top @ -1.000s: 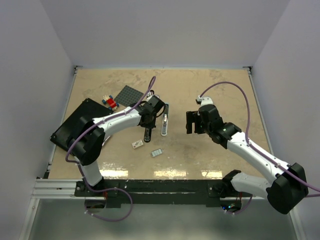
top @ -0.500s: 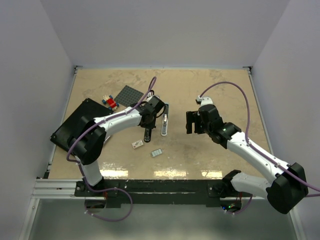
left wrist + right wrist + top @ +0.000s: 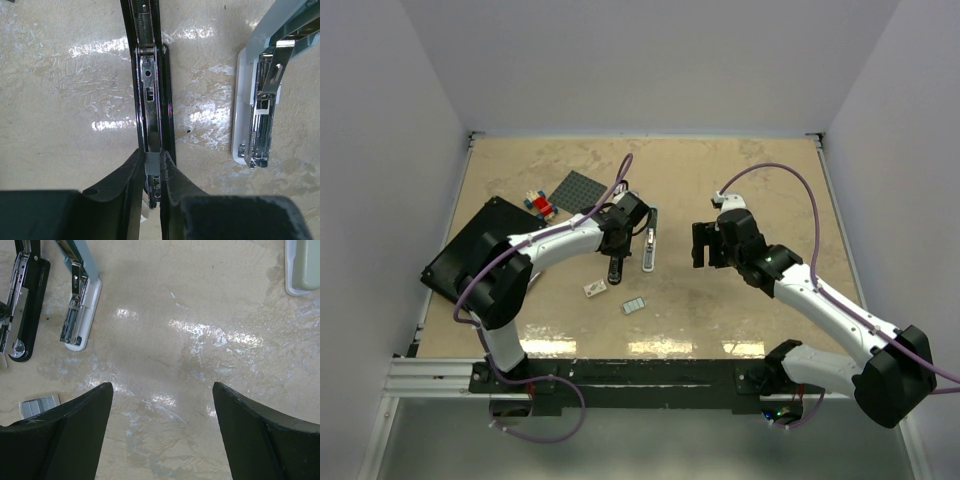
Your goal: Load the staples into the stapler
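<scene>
The tabletop (image 3: 740, 180) carries everything. Above it, the right pincer (image 3: 161, 388) is held wide open, with nothing between its fingers. The left pincer (image 3: 153, 154) is narrowed onto the exposed metal rail of the black stapler (image 3: 150, 75), and the white stapler (image 3: 255, 120) is seen just beside it. The staples (image 3: 634, 305) lie flat nearer the arm bases, ungripped, apart from both pincers and closer to the left one.

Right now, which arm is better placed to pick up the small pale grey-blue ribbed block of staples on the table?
Right. The right gripper is open and empty, the staples in its wrist view; the left gripper is clamped on the open black stapler's metal rail.
</scene>
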Robot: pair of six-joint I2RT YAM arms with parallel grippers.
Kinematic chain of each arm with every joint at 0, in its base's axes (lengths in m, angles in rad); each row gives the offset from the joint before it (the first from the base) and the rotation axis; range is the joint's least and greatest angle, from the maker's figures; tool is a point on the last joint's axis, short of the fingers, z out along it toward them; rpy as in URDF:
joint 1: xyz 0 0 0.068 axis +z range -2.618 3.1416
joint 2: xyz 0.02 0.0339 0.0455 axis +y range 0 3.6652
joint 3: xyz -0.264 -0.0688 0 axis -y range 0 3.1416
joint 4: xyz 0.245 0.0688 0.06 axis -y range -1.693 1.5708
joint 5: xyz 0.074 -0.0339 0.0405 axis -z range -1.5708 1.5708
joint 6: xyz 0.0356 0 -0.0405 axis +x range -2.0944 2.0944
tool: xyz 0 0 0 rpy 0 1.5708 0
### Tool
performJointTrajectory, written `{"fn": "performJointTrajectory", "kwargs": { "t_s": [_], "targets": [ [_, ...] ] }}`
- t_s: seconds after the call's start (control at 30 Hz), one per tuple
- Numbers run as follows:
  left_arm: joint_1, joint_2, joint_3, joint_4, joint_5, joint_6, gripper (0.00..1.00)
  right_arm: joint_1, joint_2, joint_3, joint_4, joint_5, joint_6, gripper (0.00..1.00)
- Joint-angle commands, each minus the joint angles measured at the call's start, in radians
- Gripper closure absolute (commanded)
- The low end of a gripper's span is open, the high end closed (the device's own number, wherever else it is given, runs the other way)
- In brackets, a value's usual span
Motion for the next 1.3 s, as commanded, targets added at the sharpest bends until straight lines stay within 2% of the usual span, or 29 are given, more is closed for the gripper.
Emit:
{"fn": "performJointTrajectory", "kwargs": {
  "t_s": [0.0,1.27],
  "targets": [
    [0.006,-0.008,-0.012,0.030,0.012,0.007,1.00,-0.003,-0.002,0.036,0.017,-0.010,-0.011,0.15],
    [0.004,0.027,-0.023,0.018,0.019,0.010,1.00,-0.004,0.008,0.039,0.018,-0.013,-0.015,0.15]
  ]
}}
